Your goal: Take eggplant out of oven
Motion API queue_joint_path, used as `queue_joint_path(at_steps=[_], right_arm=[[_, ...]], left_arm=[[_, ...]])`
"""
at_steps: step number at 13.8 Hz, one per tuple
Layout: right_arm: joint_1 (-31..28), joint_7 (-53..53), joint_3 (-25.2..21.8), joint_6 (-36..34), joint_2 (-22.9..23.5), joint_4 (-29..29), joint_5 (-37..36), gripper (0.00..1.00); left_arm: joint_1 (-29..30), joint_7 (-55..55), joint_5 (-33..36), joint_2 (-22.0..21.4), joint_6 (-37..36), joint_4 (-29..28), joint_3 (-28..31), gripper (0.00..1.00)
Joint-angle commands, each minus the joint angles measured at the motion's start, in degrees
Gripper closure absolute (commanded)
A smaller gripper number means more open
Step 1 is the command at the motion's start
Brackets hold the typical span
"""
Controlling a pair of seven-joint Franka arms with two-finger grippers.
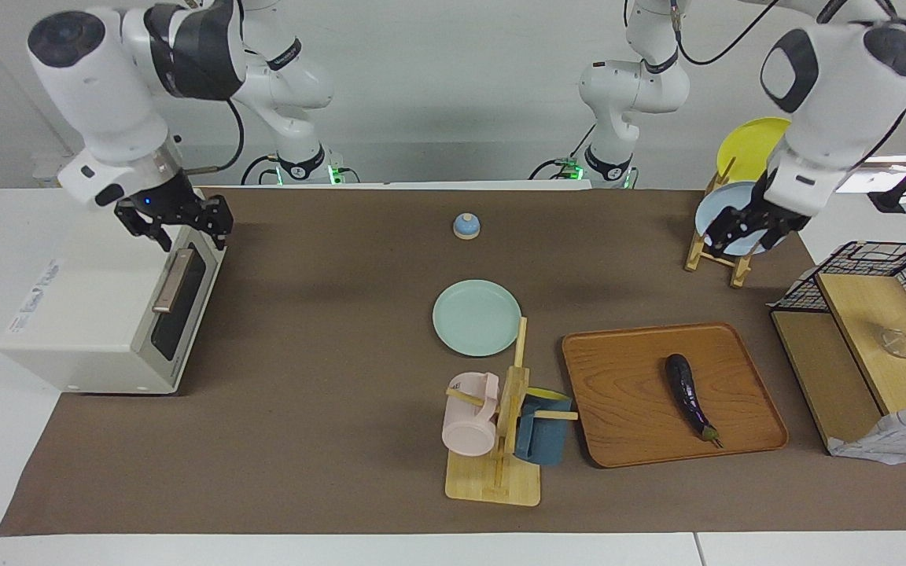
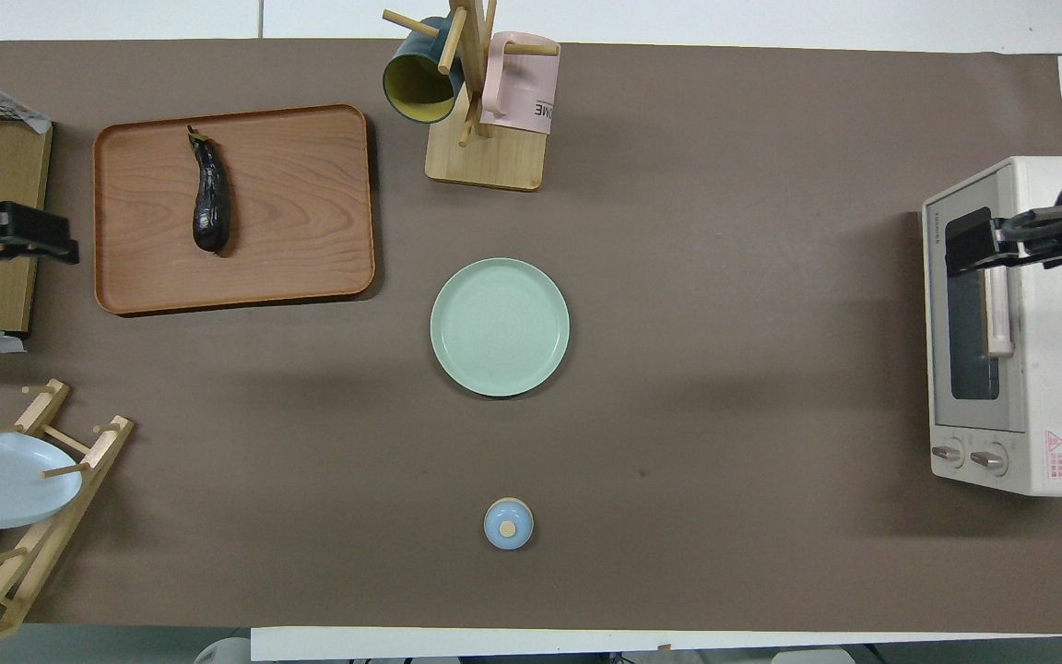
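Note:
The dark purple eggplant (image 1: 687,397) (image 2: 210,195) lies on a brown wooden tray (image 1: 626,409) (image 2: 310,203), toward the left arm's end of the table. The cream-white oven (image 1: 75,314) (image 2: 1047,369) stands at the right arm's end with its dark glass door shut. My right gripper (image 1: 178,226) (image 2: 969,244) is open and empty, just above the top edge of the door, over one end of the tan handle (image 1: 172,281) (image 2: 999,314). My left gripper (image 1: 748,236) (image 2: 33,242) is open and empty, raised in front of the plate rack.
A green plate (image 1: 476,317) (image 2: 500,326) sits mid-table, with a small blue-lidded jar (image 1: 466,226) (image 2: 508,524) nearer the robots. A mug tree (image 1: 500,424) (image 2: 480,101) with a pink and a blue mug stands beside the tray. A plate rack (image 1: 724,236) (image 2: 5,480) and a wooden shelf (image 1: 862,354) stand at the left arm's end.

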Motion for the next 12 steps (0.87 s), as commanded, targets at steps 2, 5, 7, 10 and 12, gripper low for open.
queue_joint_path(at_steps=[2,5,7,10,12], right_arm=[[-0.91,0.45,0.03,-9.15,1.19,7.97,2.68,0.00],[-1.80,0.45,-0.24,-9.00,1.11,7.46,2.69,0.00],[-1.88,0.45,-0.24,-9.09,1.11,7.63,2.68,0.00],[-1.80,0.53,-0.24,-9.09,1.11,7.54,2.68,0.00],[-1.80,0.62,-0.24,-9.09,1.11,7.54,2.68,0.00]], left_arm=[[0.96,4.71,-0.59,2.89,-4.58,5.30,-0.04,0.00],[0.96,4.97,-0.41,2.72,-4.75,4.95,-0.04,0.00],[0.96,4.71,-0.41,2.63,-4.67,4.86,-0.04,0.00],[0.96,4.53,-0.32,2.45,-5.37,4.78,-0.04,0.00],[0.96,4.44,-0.32,2.45,-5.37,4.60,-0.04,0.00]])
